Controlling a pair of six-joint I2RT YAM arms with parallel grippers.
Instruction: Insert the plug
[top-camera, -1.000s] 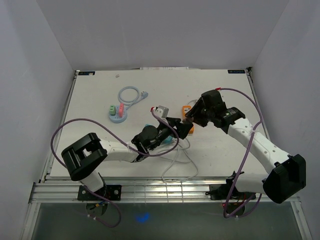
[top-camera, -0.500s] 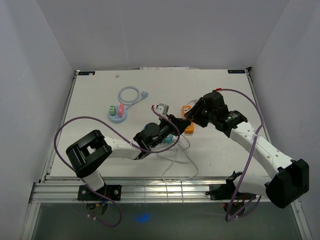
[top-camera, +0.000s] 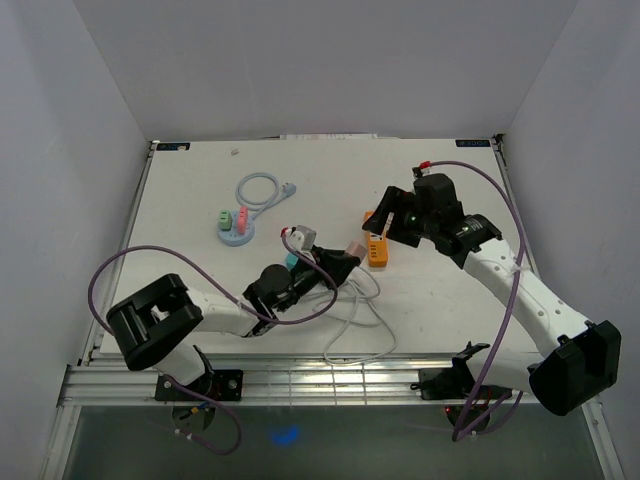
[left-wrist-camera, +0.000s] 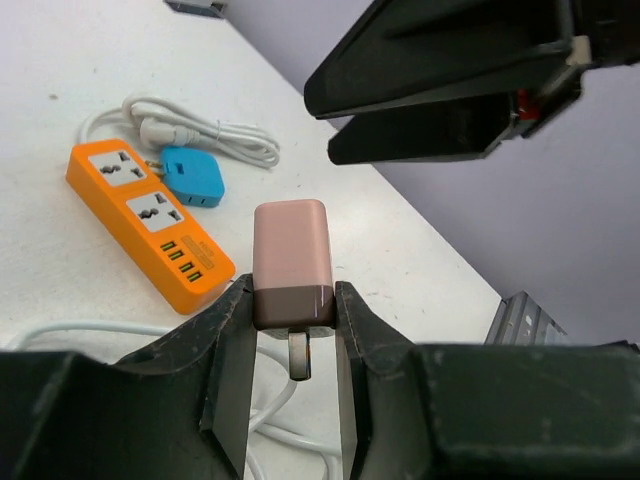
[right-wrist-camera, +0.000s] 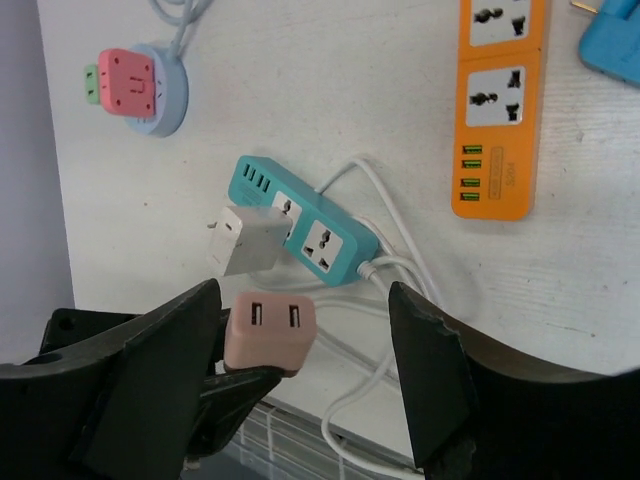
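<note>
My left gripper (left-wrist-camera: 292, 335) is shut on a pink USB plug (left-wrist-camera: 292, 262), prongs pointing back at the wrist, held above the table. In the top view the left gripper (top-camera: 342, 262) and the pink plug (top-camera: 355, 247) sit just left of the orange power strip (top-camera: 377, 250), which also shows in the left wrist view (left-wrist-camera: 150, 225) and the right wrist view (right-wrist-camera: 497, 110). My right gripper (top-camera: 383, 226) is open and empty, hovering above the strip's far end. In the right wrist view the right gripper (right-wrist-camera: 300, 385) frames the pink plug (right-wrist-camera: 270, 332) below it, not touching.
A teal power strip (right-wrist-camera: 305, 235) carries a grey adapter (right-wrist-camera: 245, 240), with white cables (top-camera: 355, 320) looping toward the near edge. A blue adapter (left-wrist-camera: 192, 177) lies by the orange strip. A round blue socket (top-camera: 235, 225) and a coiled cable (top-camera: 262, 190) lie far left.
My right gripper has opened wider. My left gripper has shifted left and nearer, having closed on the pink plug.
</note>
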